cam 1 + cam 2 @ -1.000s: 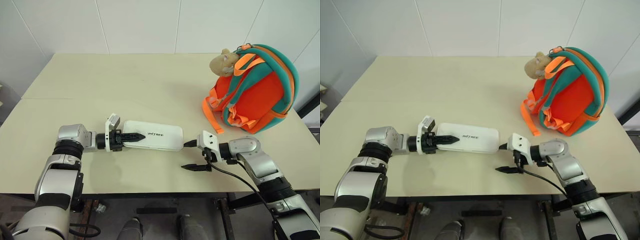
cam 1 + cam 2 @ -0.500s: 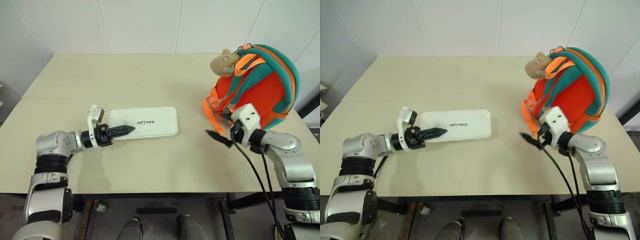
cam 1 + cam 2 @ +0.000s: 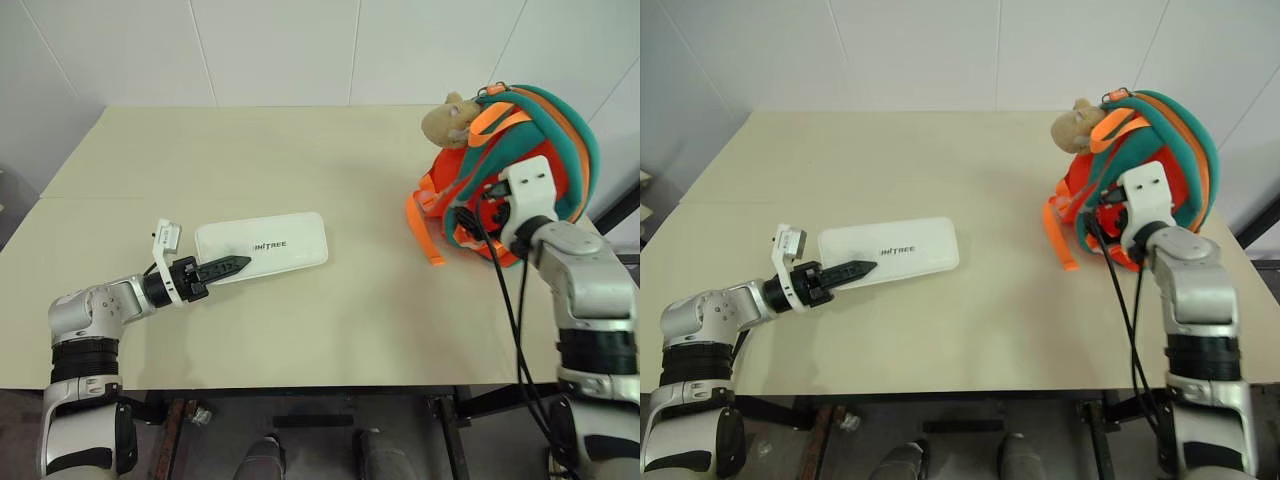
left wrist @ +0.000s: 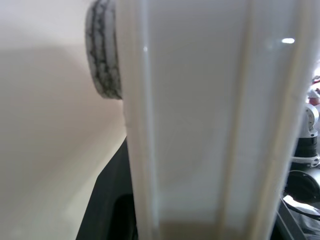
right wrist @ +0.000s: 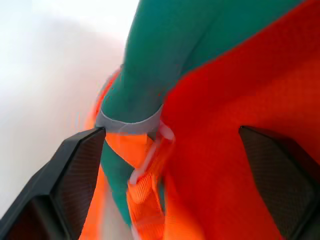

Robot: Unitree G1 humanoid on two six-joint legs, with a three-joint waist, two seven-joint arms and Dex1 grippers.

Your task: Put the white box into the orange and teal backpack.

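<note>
Silver-grey jointed arms, black ribbed collars, white wrist blocks, black-fingered grippers, black cables along the right arm (image 3: 590, 300).

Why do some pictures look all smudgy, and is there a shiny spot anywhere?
Left wrist view: the white box sits so close that it is soft and out of focus, with a small bright glint near its edge. Right wrist view: the orange and teal backpack is smeared and blurry between the right claw's fingers. Left eye view: sharp, evenly lit, soft shadows on the table.

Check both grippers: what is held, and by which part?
Left gripper is shut on the white box at its near short end. Right gripper is open against the backpack, holding nothing.
</note>
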